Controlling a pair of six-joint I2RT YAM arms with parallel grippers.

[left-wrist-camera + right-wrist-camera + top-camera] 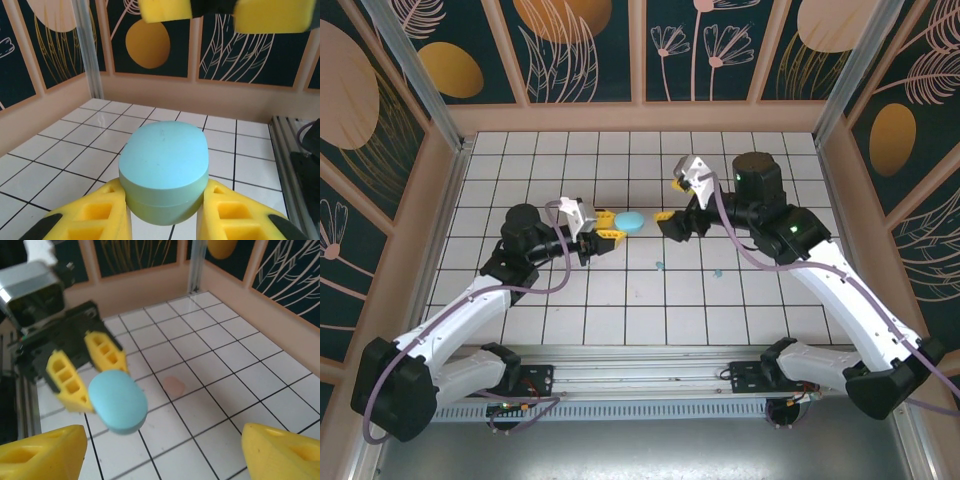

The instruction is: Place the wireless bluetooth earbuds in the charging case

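Closest to us, our left gripper (166, 192) clenches the blue case (165, 160) between its fingers (95, 215). Our right gripper (162, 440) stands spread, holding nothing; 2 teal earbuds (659, 265) lie on the tiles (570, 300).

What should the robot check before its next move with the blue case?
1. The left pincer grips the blue case firmly: ok.
2. The right pincer is open and faces the case: ok.
3. The case lid is open for earbuds: not ok, it looks shut.
4. The teal earbuds lie free on the tiles: ok.
5. Which side the lid's hinge is on: cannot tell.
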